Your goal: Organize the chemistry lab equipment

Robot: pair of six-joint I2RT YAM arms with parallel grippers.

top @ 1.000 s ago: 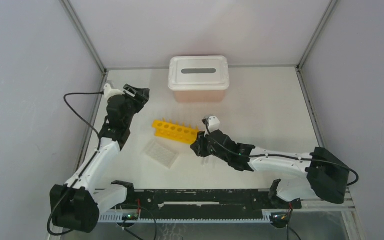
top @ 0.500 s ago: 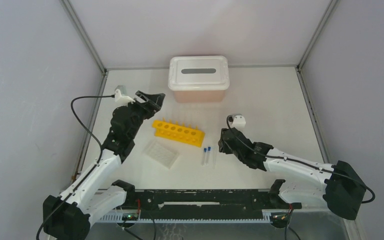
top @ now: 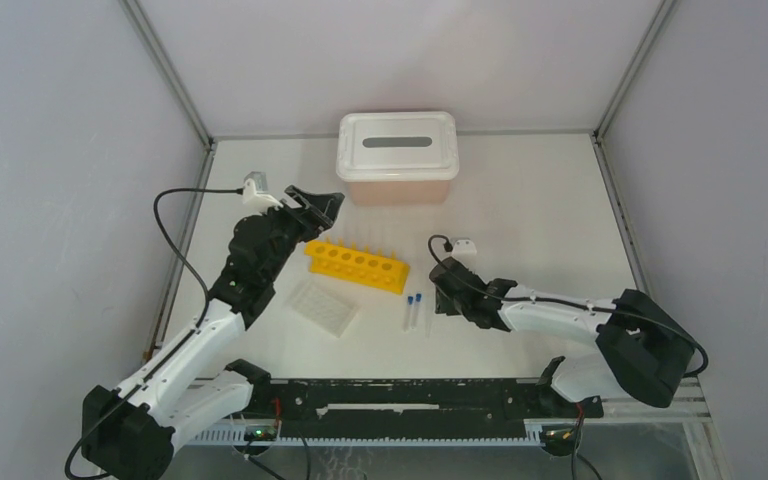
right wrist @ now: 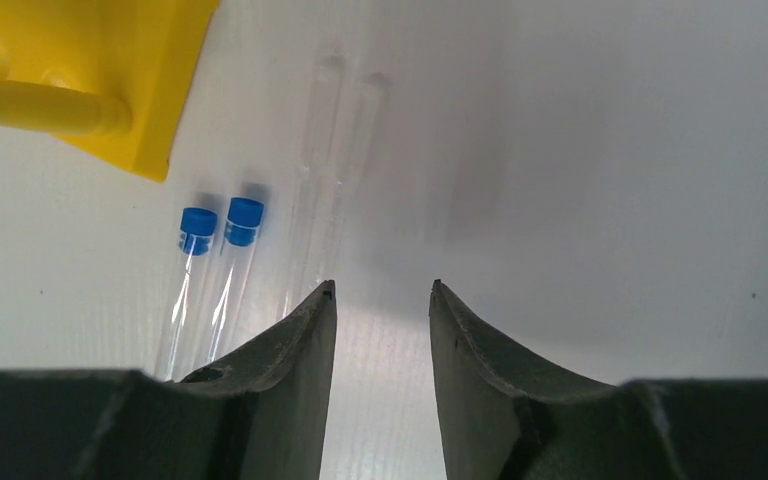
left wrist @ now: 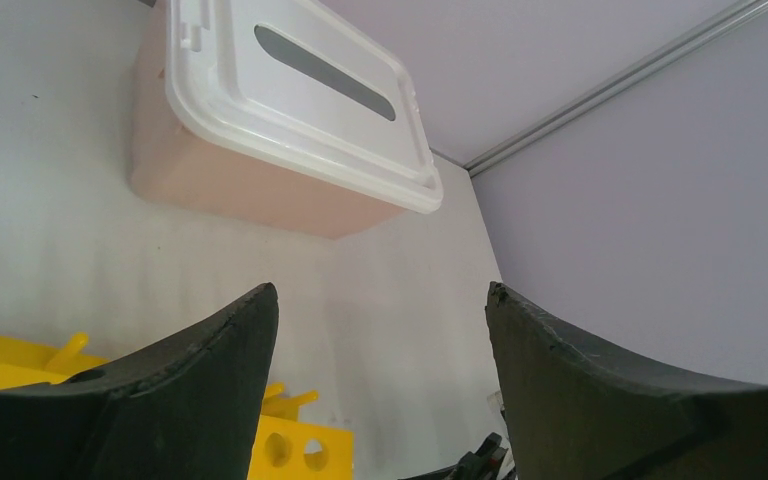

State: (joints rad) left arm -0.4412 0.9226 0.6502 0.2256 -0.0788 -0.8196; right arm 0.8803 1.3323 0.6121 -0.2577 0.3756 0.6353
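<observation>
Left gripper [left wrist: 380,292] wide open, empty — yellow plastic holed tube rack [left wrist: 295,432] well below and a little ahead. Right gripper [right wrist: 381,288] partly open, empty — blue-capped clear vials [right wrist: 243,222] just ahead.

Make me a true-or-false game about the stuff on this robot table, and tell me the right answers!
1. The two blue-capped tubes lie flat on the table. True.
2. Tubes stand in the yellow rack. False: its holes look empty.
3. The pink box is open. False: its white lid is on.
4. The right end effector holds nothing. True.
5. The well plate sits on top of the rack. False: it lies on the table beside it.
</observation>
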